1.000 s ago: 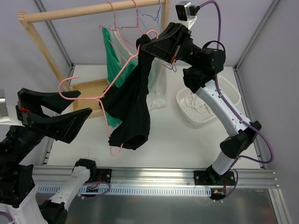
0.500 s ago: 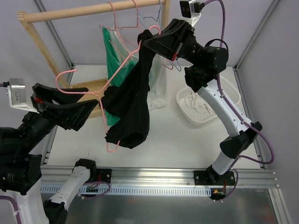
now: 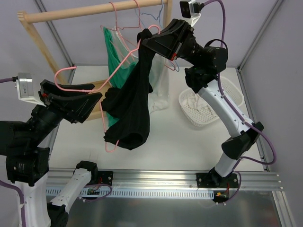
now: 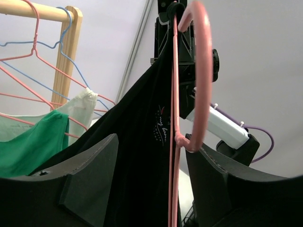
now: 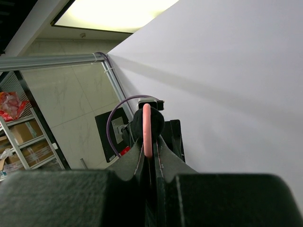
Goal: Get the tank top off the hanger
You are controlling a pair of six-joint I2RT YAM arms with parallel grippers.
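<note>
We read everything off the wooden rack (image 3: 94, 12). The black tank top (image 3: 135, 99) hangs in front of that rack and below its bar, draped in a long fold over the pink hanger (image 3: 108, 135), which sits off the bar and tilts steeply, its hook (image 3: 64, 78) low and to the rack's left.

The right gripper (image 3: 144, 40) sits high, just in front of the rack's right post. It is pinched tight on the hanger's wire, which its wrist view shows running between the pads. Black cloth bunches around the same spot, so the strap is probably caught in that pinch too.

The left gripper (image 3: 92, 100) sits low, in front of the rack's left leg. Its 2 fingers (image 4: 90, 175) are spread, with the hanger's neck passing between them unclamped.

To do this step well, we judge:
1. Close the left fingers on the neck first, so the hanger has a firm anchor.
2. Shift the right pinch to cloth alone.
3. Draw the strap outward past the wire's shoulder tip rather than straight up, or it will snag.
4. Lift the second strap the same way.
</note>
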